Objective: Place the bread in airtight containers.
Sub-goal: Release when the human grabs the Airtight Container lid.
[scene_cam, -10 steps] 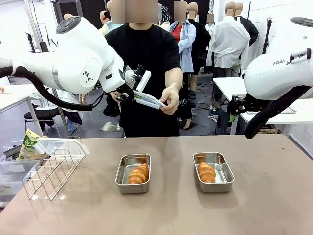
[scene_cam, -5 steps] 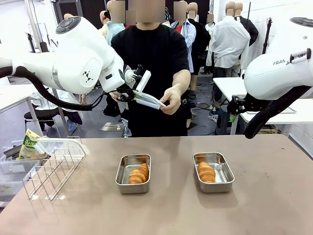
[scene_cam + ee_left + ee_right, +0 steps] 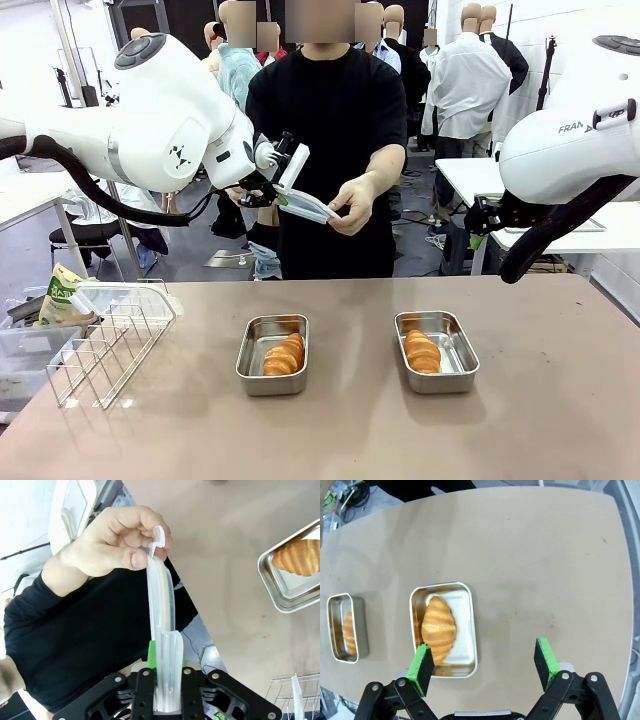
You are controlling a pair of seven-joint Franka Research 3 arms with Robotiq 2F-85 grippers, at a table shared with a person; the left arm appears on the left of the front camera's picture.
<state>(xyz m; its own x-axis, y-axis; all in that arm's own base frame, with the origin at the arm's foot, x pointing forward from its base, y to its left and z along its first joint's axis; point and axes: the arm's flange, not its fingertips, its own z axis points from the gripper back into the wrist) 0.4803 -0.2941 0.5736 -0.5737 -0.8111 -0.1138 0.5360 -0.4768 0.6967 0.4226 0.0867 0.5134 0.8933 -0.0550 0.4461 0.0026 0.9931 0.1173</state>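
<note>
Two steel airtight containers stand open mid-table, the left one (image 3: 246,362) and the right one (image 3: 464,352), each with one golden bread roll (image 3: 284,354) (image 3: 421,351) inside. High above the table's far edge, my left gripper (image 3: 283,190) is shut on a translucent lid (image 3: 306,206). A person's hand (image 3: 351,207) pinches the lid's other end. The left wrist view shows the lid (image 3: 161,610) running from my gripper (image 3: 165,680) up to that hand (image 3: 115,540). My right gripper (image 3: 485,662) hangs open and empty high above the right container (image 3: 470,630) and its bread (image 3: 439,625).
A wire rack basket (image 3: 100,345) lies at the table's left edge with a clear plastic piece (image 3: 125,297) on it. Bins and a green bag (image 3: 60,292) sit beyond that edge. The person stands at the far side, centre. The other container (image 3: 364,630) shows in the right wrist view.
The person has shifted a little to the right while keeping hold of the lid. The lid's gripper end has stayed about where it was. Both arms stay where they were.
</note>
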